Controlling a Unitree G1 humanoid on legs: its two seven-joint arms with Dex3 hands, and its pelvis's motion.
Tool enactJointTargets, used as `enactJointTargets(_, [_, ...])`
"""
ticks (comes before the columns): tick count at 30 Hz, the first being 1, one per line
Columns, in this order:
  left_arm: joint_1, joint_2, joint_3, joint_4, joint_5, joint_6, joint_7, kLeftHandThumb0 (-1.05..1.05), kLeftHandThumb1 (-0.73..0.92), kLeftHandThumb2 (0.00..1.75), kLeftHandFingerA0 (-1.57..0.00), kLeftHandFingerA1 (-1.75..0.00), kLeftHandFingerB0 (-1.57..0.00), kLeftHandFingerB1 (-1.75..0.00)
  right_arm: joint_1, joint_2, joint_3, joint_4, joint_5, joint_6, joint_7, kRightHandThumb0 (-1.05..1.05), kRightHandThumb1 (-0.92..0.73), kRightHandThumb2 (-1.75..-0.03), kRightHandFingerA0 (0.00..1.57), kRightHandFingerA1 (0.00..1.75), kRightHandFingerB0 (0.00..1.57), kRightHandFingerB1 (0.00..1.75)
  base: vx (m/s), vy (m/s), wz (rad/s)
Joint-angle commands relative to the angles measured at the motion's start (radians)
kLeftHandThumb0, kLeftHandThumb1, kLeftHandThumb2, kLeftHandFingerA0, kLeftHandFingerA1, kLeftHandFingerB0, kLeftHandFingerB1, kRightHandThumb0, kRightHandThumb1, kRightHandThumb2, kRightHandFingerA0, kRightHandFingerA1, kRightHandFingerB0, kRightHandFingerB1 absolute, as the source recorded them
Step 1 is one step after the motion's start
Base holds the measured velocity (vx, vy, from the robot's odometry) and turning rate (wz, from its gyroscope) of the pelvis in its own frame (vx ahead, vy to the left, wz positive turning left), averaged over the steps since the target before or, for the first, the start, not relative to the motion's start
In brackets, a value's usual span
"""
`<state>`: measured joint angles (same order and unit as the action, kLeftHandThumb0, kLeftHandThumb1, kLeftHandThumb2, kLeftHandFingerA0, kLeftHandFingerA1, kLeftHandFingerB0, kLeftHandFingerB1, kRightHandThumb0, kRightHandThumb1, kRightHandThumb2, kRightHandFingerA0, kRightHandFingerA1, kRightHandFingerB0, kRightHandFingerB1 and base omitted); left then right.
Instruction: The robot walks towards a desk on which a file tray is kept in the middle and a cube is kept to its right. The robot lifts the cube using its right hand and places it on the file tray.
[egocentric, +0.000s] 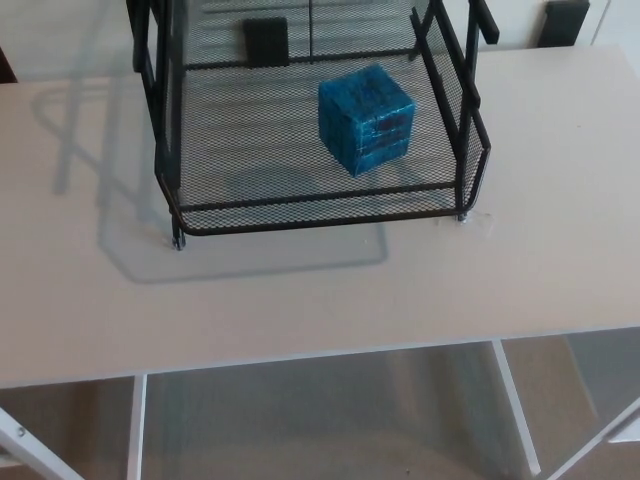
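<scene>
Robot hand out of view, grip untellable, blue cube (366, 119) inside mesh file tray (320, 208), clear of rims

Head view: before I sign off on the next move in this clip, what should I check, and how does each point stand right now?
1. Blue cube inside the black mesh file tray: ok.
2. Cube resting on the tray's mesh floor, apart from its walls: ok.
3. Tray's two front feet standing on the desk: ok.
4. Each robot hand out of the tray: ok, neither shows in this view.
5. Tray's rear feet and upper tier: cannot tell, cut off by the picture's top edge.
</scene>
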<state>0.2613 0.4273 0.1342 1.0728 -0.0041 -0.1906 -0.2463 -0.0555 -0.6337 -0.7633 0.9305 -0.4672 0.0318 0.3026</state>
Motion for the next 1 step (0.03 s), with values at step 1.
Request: enactJointTargets(1, [0.014,0.019,0.013,-0.007,-0.004,-0.015,0.006,-0.72,0.89,0.69,-0.42,-0.49,-0.25,-0.39,-0.001,0.031,-0.122,0.297,0.246,0.130,-0.248,-0.51,-0.45,-0.79,0.59,0.68,0.34,0.50,0.00,0.000,0.00])
